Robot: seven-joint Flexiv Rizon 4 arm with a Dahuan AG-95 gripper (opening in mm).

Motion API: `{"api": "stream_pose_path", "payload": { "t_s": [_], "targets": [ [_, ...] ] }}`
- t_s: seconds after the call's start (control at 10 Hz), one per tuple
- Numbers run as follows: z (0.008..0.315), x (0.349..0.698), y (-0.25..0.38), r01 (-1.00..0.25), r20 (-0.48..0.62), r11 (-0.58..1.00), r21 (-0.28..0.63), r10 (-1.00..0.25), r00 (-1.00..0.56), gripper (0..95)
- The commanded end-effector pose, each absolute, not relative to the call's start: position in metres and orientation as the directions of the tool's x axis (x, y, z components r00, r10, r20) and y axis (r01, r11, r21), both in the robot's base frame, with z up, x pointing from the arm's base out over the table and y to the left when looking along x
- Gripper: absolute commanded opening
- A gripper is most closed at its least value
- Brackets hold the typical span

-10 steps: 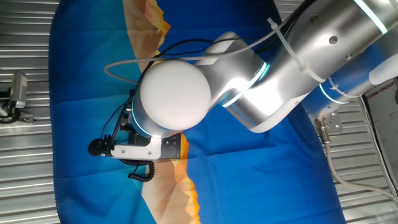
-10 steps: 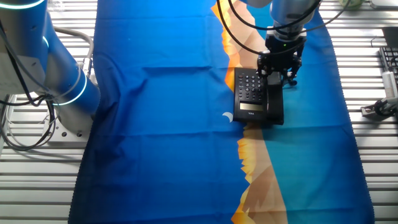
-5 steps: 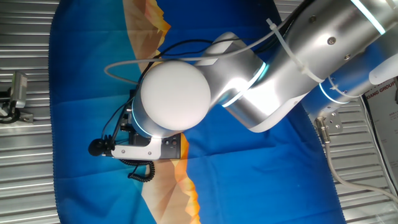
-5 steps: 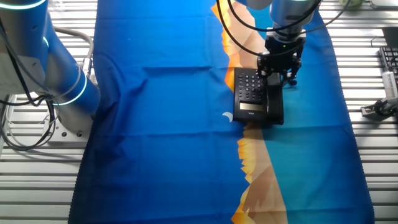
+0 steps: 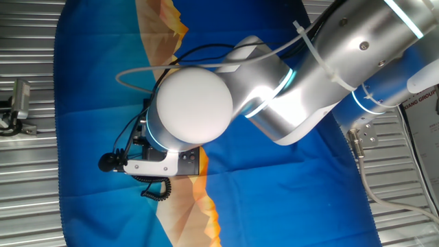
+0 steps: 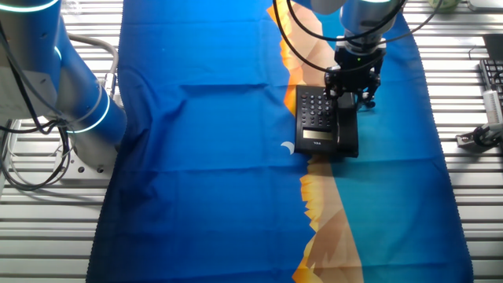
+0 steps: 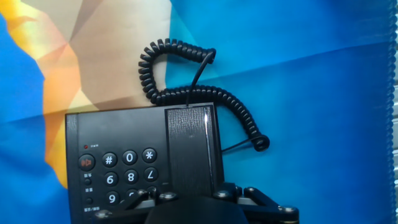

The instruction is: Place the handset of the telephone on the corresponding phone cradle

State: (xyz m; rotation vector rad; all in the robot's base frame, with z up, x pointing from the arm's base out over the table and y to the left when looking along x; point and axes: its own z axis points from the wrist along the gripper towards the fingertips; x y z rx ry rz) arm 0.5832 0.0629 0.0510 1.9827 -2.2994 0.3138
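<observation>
We find the telephone lying flat on the blue and orange cloth. In the hand view its keypad sits at 8 o'clock of frame centre. The handset lies lengthwise along the phone body at the 3 o'clock side of the keys, over the phone cradle, which it hides from us. Its coiled cord loops onto the cloth at 12 o'clock of the phone.

The gripper stands over the far end of the handset in the other fixed view. We cannot tell whether the claw is clenched or released. In one fixed view the arm screens the phone; only the cord and part of the phone body show.
</observation>
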Motion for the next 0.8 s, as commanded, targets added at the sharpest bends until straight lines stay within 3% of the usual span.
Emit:
{"api": "stream_pose_path", "payload": {
  "t_s": [0.1, 0.8],
  "targets": [
    [0.0503, 0.5835, 0.0627, -0.986, 0.201, 0.136, -0.100, -0.968, -0.153, 0.0],
    [0.0497, 0.5819, 0.0629, -0.986, 0.198, 0.132, -0.103, -0.969, -0.150, 0.0]
  ]
}}
